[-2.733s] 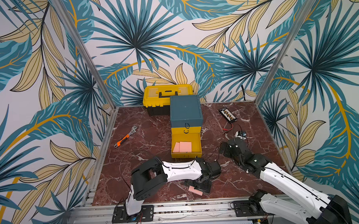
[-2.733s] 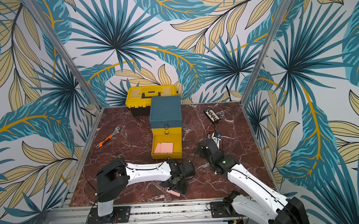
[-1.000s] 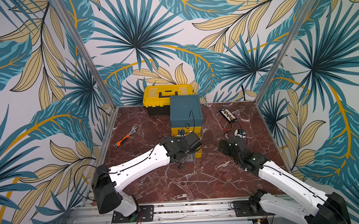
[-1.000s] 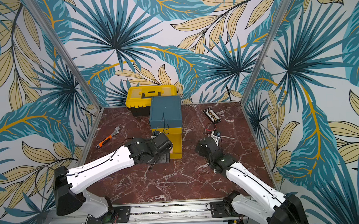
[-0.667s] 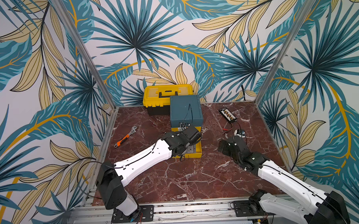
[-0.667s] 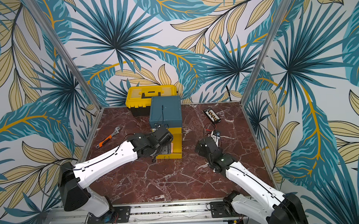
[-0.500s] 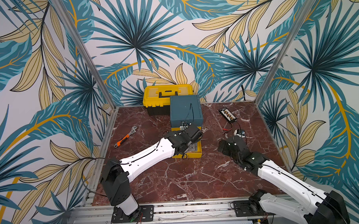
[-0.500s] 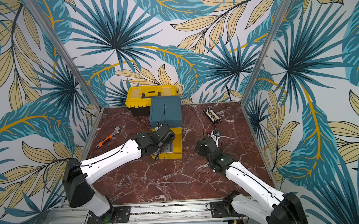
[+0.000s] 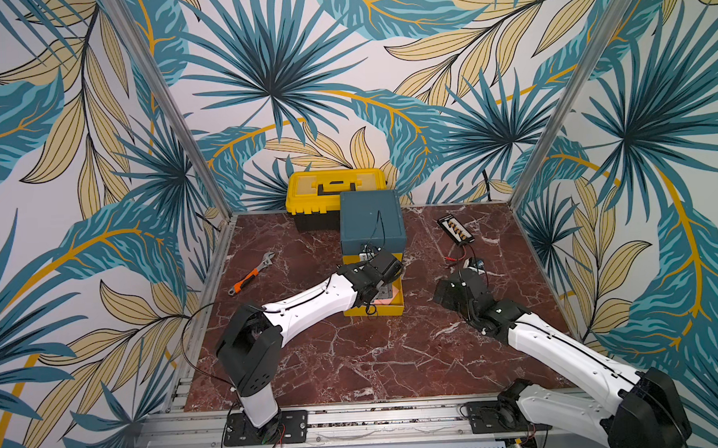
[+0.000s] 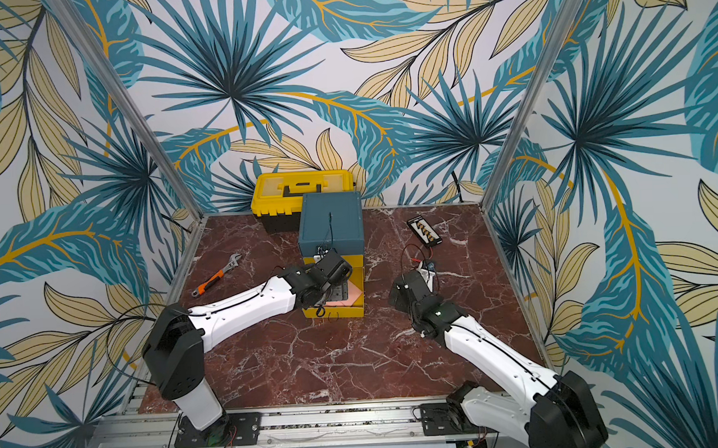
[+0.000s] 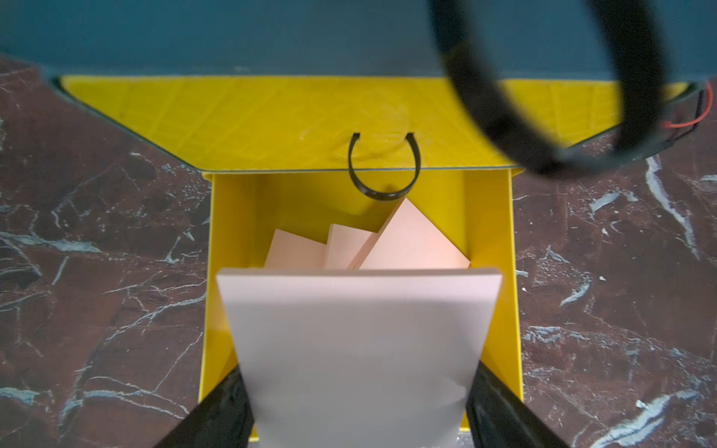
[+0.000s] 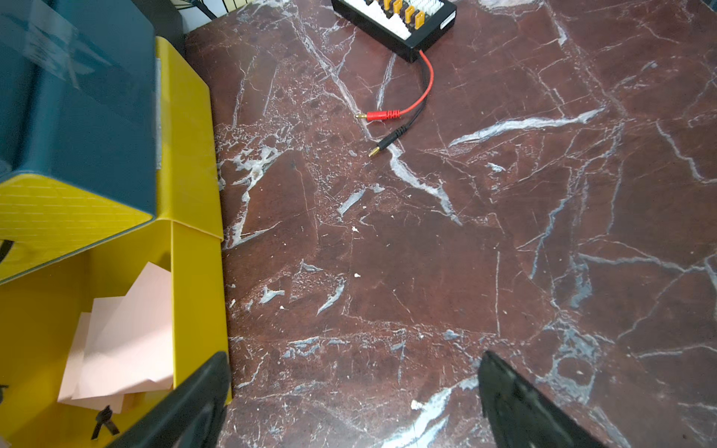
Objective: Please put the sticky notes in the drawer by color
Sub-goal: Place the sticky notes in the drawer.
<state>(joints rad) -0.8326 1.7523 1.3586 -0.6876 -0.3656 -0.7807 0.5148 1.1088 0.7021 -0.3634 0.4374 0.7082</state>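
Observation:
The drawer cabinet [image 9: 371,220] [image 10: 331,224] is a teal box; its bottom yellow drawer [image 9: 373,309] [image 11: 494,232] stands pulled out. Salmon pink sticky notes [image 11: 411,240] [image 12: 128,341] lie overlapping inside it. My left gripper [image 11: 357,419] [image 9: 383,290] hangs over the open drawer, shut on another pink sticky note pad [image 11: 357,349], held flat by its side edges between the two black fingers [image 11: 217,419]. My right gripper [image 12: 353,360] [image 9: 456,289] is open and empty, low over bare table just right of the drawer.
A yellow toolbox [image 9: 335,188] stands behind the cabinet. An orange-handled wrench [image 9: 251,275] lies at the left. A black connector board [image 9: 455,229] with red and black leads [image 12: 388,116] lies at the back right. A black cable [image 11: 543,97] loops near the left wrist camera.
The left arm carried the pink pad from the front of the table to the open drawer, and in the last second moved it further over the drawer. The right arm barely moved.

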